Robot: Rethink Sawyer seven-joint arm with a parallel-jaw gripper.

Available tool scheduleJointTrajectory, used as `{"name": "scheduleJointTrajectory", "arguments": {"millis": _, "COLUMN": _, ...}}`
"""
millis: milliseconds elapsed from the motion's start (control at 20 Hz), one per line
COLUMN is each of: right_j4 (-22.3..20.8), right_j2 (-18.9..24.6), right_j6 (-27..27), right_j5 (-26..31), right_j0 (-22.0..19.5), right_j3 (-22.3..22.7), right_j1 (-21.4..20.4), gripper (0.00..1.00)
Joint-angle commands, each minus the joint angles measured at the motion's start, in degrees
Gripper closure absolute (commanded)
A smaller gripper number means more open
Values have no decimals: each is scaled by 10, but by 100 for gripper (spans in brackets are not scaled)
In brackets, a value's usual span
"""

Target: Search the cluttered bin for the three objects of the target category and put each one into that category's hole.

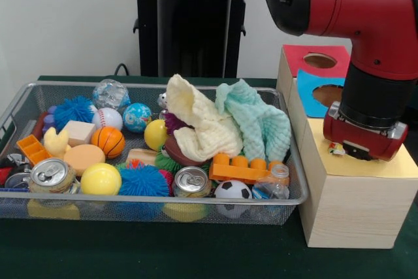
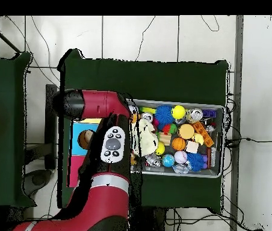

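The arm's gripper (image 1: 353,150) sits low over the yellow top of the wooden box (image 1: 356,204), right of the bin (image 1: 287,155). Something small and pale shows at its underside, perhaps a held object; whether the fingers are closed cannot be told. The bin holds balls (image 1: 108,140), cans (image 1: 191,181), cloths (image 1: 255,122) and blocks (image 1: 240,170).
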Motion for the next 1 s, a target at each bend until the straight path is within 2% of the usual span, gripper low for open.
{"name": "scheduleJointTrajectory", "arguments": {"millis": 50, "right_j4": 4, "right_j2": 24, "right_j6": 72, "right_j5": 24, "right_j0": -13, "right_j3": 43, "right_j1": 17, "gripper": 100}}
{"name": "scheduleJointTrajectory", "arguments": {"millis": 400, "right_j4": 6, "right_j2": 14, "right_j6": 78, "right_j5": 68, "right_j0": 0, "right_j3": 60, "right_j1": -19, "gripper": 100}}
{"name": "scheduleJointTrajectory", "arguments": {"millis": 850, "right_j4": -2, "right_j2": 13, "right_j6": 73, "right_j5": 43, "right_j0": 6, "right_j3": 83, "right_j1": -29, "gripper": 100}}
{"name": "scheduleJointTrajectory", "arguments": {"millis": 900, "right_j4": -1, "right_j2": 13, "right_j6": 74, "right_j5": 47, "right_j0": 7, "right_j3": 83, "right_j1": -30, "gripper": 0}}
{"name": "scheduleJointTrajectory", "arguments": {"millis": 1000, "right_j4": -4, "right_j2": 15, "right_j6": 67, "right_j5": 47, "right_j0": 6, "right_j3": 83, "right_j1": -30, "gripper": 0}}
